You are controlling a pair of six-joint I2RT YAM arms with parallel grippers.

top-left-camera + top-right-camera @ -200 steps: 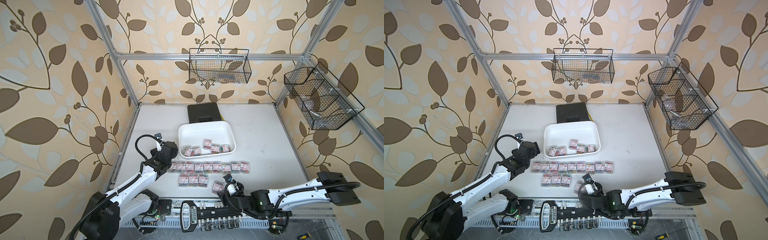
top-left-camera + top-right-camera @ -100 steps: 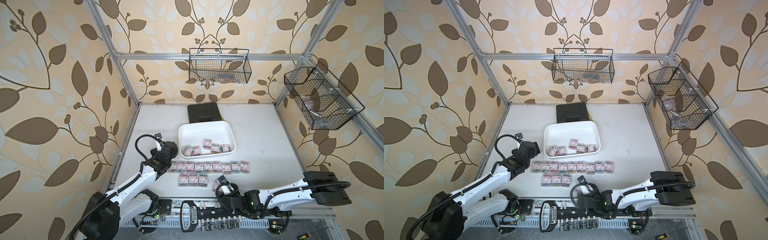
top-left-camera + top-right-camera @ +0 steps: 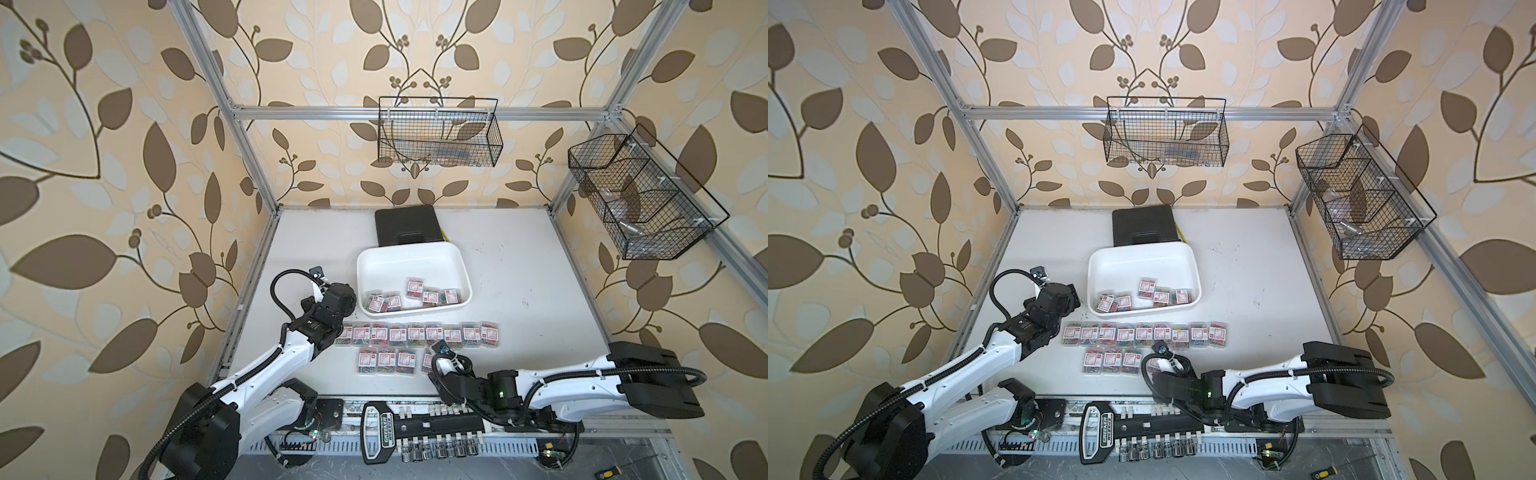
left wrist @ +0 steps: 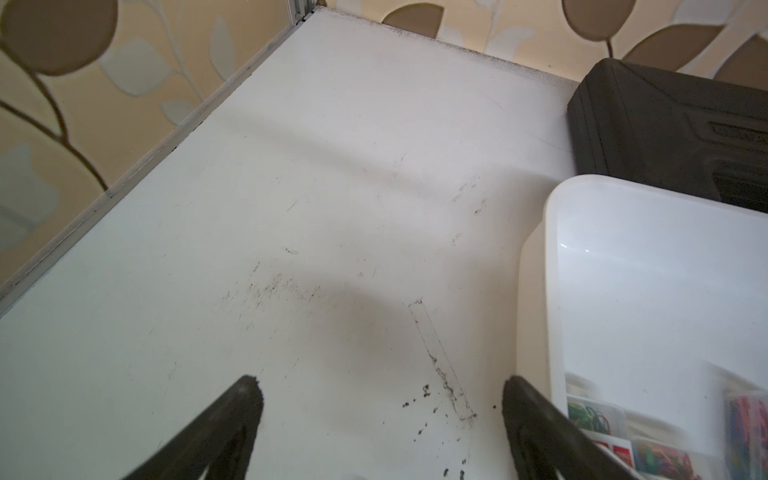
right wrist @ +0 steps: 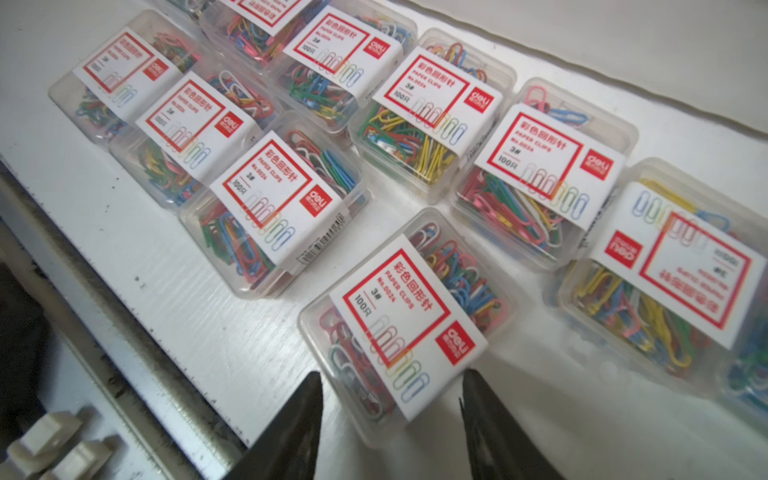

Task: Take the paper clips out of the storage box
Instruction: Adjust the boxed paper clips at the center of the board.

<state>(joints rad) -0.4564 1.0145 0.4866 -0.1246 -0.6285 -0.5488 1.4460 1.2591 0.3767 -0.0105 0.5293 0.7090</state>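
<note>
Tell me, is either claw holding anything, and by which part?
The left gripper holds nothing. The right gripper straddles a corner of a paper clip box lying on the table; whether it grips cannot be told.

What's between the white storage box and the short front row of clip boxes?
A long row of paper clip boxes, seen in both top views.

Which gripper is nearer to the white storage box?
Left. The left gripper is right beside a side wall of the storage box. The right gripper is by the front edge of the table, with laid-out paper clips between it and the box.
</note>
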